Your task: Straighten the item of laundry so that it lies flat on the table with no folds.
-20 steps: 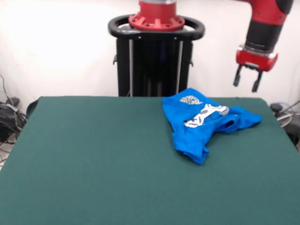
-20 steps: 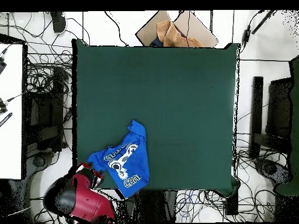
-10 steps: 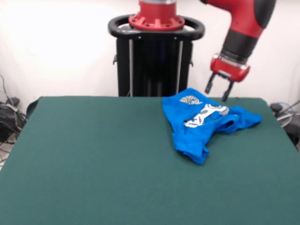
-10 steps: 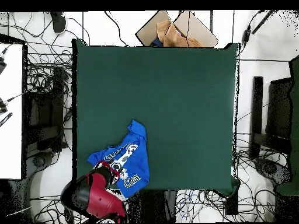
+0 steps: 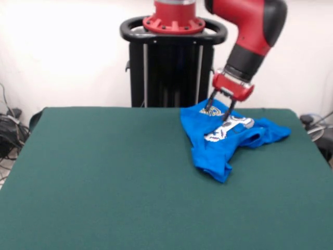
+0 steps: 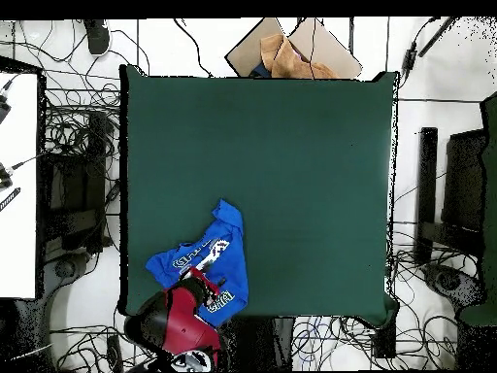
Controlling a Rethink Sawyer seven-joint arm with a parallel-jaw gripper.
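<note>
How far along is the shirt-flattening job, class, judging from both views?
Done: nothing yet. The T-shirt lies crumpled near a corner of the table, its print folded over. In hand: the open tool sits low over the shirt's far part, apparently about to grasp. Left: gripping, pulling out the folds and laying the shirt flat.

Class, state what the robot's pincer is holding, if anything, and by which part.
Nothing: the open pincer hangs just above the crumpled bright blue T-shirt, its fingers not closed on cloth.
</note>
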